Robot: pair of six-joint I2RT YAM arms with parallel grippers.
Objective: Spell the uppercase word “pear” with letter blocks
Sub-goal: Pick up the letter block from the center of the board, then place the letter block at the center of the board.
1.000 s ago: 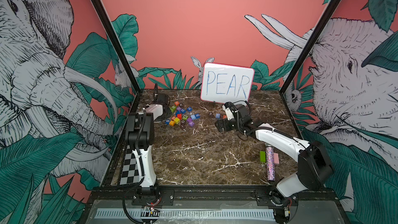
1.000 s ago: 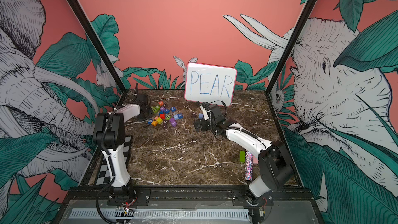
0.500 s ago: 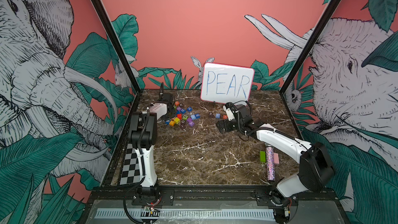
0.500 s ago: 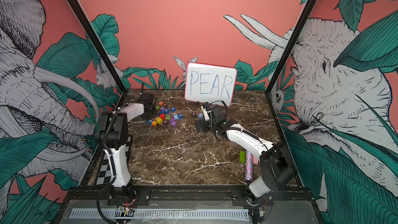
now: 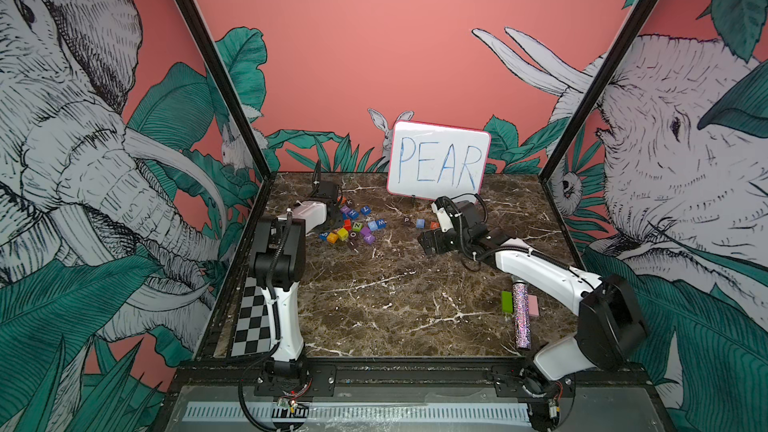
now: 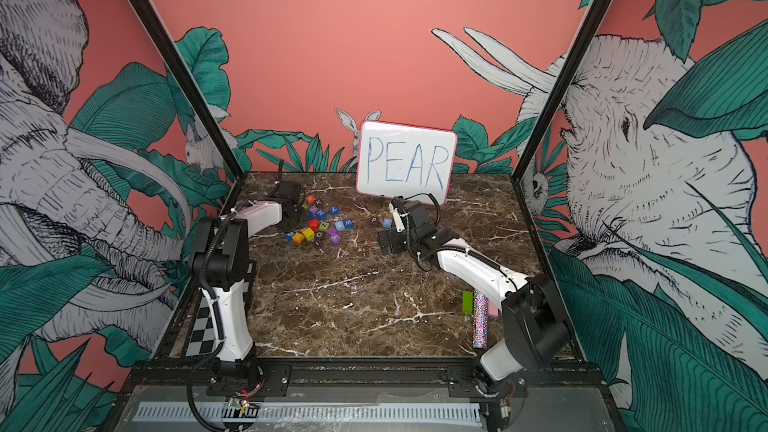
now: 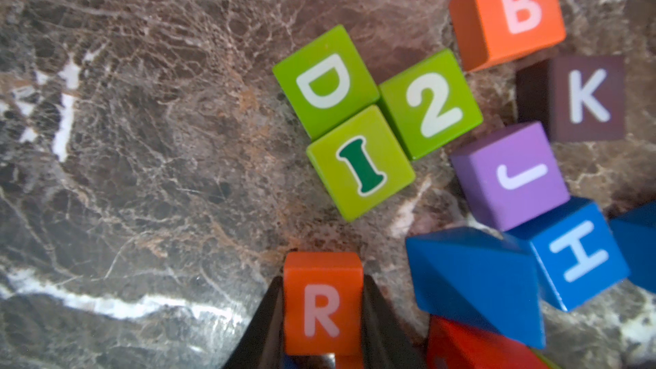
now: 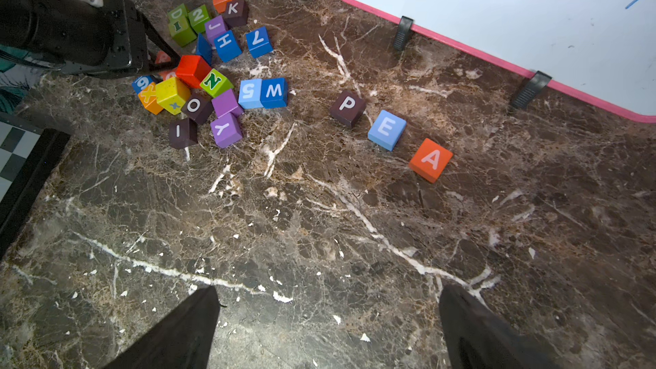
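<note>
The last letter is in hand: the left claw is clamped on the orange-red R block at the edge of the loose pile, while the P block, E block and A block lie in a row on the tabletop near the whiteboard. Next, I judge, the R must be lifted clear of its neighbours and set just past the A, letter up. The left arm reaches to the far corner, wrist bent down over the pile; the right claw hangs wide open and empty above bare tabletop.
</note>
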